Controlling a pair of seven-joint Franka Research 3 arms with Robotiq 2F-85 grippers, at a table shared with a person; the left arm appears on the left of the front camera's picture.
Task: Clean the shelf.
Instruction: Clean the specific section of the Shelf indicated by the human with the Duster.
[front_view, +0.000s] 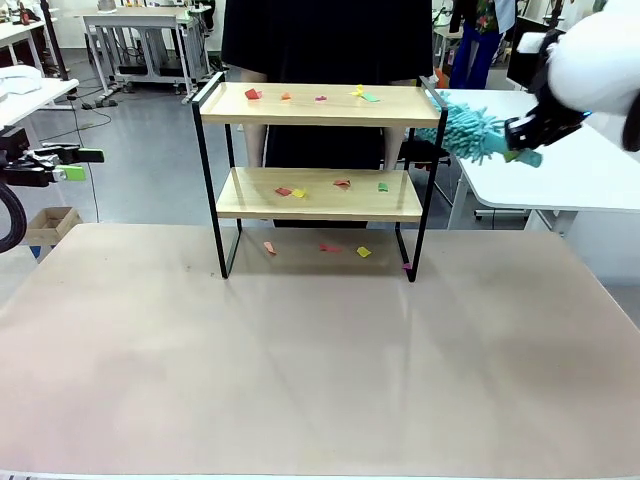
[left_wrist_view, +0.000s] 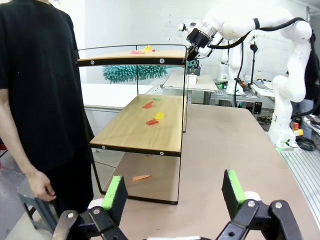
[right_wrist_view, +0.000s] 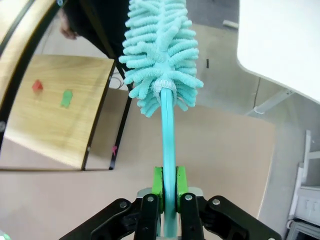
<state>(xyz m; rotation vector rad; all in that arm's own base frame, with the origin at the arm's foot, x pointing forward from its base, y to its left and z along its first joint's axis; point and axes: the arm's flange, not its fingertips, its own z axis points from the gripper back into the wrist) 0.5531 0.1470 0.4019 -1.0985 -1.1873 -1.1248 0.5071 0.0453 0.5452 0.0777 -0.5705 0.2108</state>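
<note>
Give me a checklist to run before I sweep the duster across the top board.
1. Grip: right tool shut on the handle of the duster: ok.
2. Duster head on a board: not ok, it sits off the right end of the shelf.
3. Left tool out of the way: ok, open, left of the shelf.
4. Person clear: not ok, standing close behind the shelf.
5. Boards clean: not ok, paper scraps on both, more on the table beneath.
</note>
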